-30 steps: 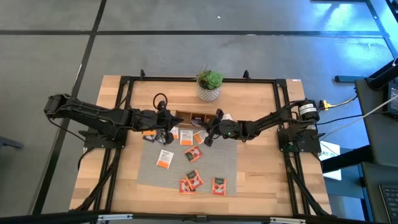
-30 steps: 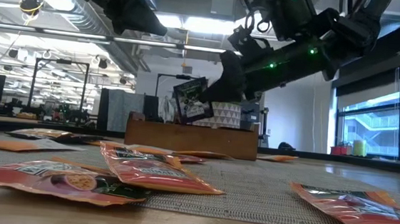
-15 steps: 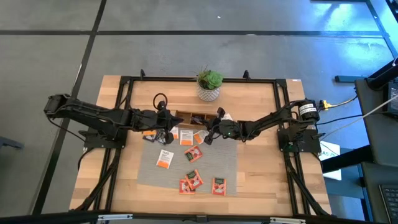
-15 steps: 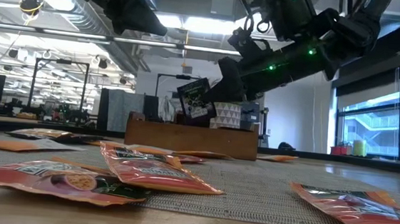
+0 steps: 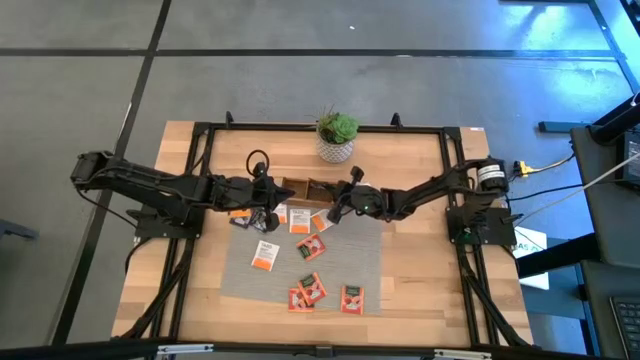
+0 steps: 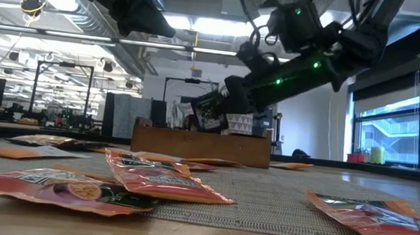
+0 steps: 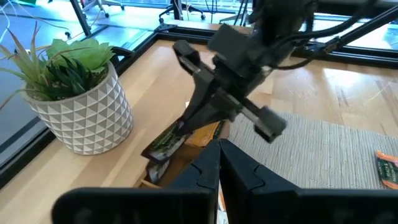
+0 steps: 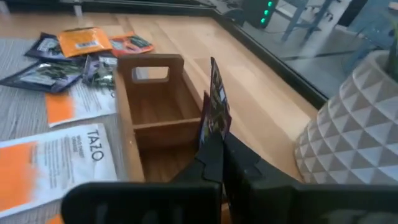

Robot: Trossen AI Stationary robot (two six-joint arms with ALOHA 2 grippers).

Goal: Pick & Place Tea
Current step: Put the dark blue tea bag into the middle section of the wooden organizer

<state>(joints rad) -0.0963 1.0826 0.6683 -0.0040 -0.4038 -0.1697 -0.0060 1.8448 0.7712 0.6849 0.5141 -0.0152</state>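
**Low view: one dark packet above the tray, most of the tea not yet sorted**

Low view, nearest the camera: orange-red tea packets point(image 6: 149, 179) lie flat on the grey mat point(image 6: 278, 202), with another at the right edge point(image 6: 371, 215). None of these has been touched by a pincer at this moment. Behind them stands the wooden tray point(image 6: 200, 143), and just above its rim the right pincer point(image 6: 222, 107) is clamped on a dark tea packet point(image 6: 209, 110), which hangs tilted in the air.

The right wrist view shows the same dark packet point(image 8: 216, 106) standing edge-on between the closed fingers, over the tray's compartments point(image 8: 155, 102); of the two compartments seen there, the farther looks bare and the nearer has a dark packet in it. More dark, orange and white packets point(image 8: 59, 53) lie beyond the tray's end wall and beside it.

From above, roughly ten packets are spread over the mat point(image 5: 368, 262) and the surface point(image 5: 420, 290), some orange-red ones near the front point(image 5: 310, 292) and a white-and-orange one point(image 5: 264, 255) to the left. The left pincer point(image 5: 268, 208) waits by the tray's left end; its fingers are shut.

My judgement: the task is at an early stage. One packet is about to be dropped in, and almost the whole lot is left to move.
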